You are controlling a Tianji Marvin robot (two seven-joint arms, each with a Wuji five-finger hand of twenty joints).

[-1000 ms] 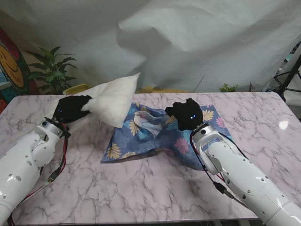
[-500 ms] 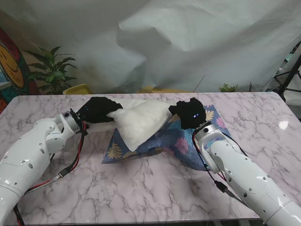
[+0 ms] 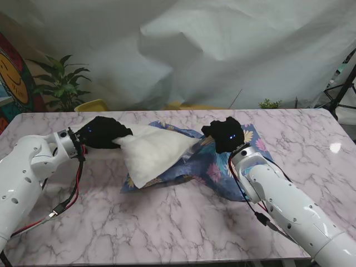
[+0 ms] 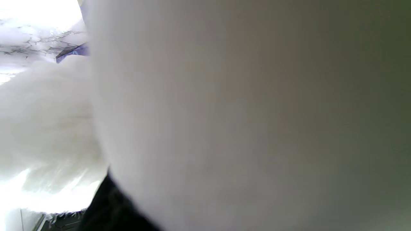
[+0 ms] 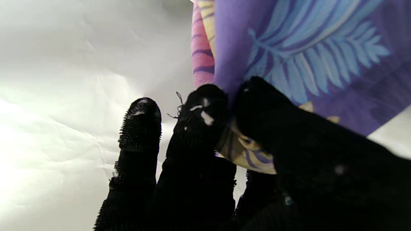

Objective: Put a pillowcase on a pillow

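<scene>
Scene: a marble-patterned desk (image 3: 183, 222) seen from over the robot's shoulders, with two white arms reaching in from the near corners, each ending in a black gloved hand.

Pillow: a soft white pillow (image 3: 156, 153) lies tilted across the middle of the desk, toward the far edge. Its right end overlaps the pillowcase; its near corner pokes out over the pillowcase's near left corner.

Pillowcase: blue-purple fabric printed with leaves and pink and yellow flowers (image 3: 214, 164). It lies rumpled on the desk right of centre, partly under the pillow, with its far right part lifted.

Left hand: the left hand (image 3: 103, 132) is closed around the pillow's left end, near the far left part of the desk. In the left wrist view the white pillow (image 4: 224, 112) fills nearly the whole picture, blurred, with a sliver of black glove at one edge.

Right hand: the right hand (image 3: 225, 135) pinches the raised edge of the pillowcase just right of the pillow. The right wrist view shows the fabric (image 5: 305, 51) clamped between two black fingertips (image 5: 205, 109), while another finger stands free beside them.

Background: a draped white sheet (image 3: 222, 50) behind the desk, a green potted plant (image 3: 64, 83) past the far left corner, and a black stand at the far right.
</scene>
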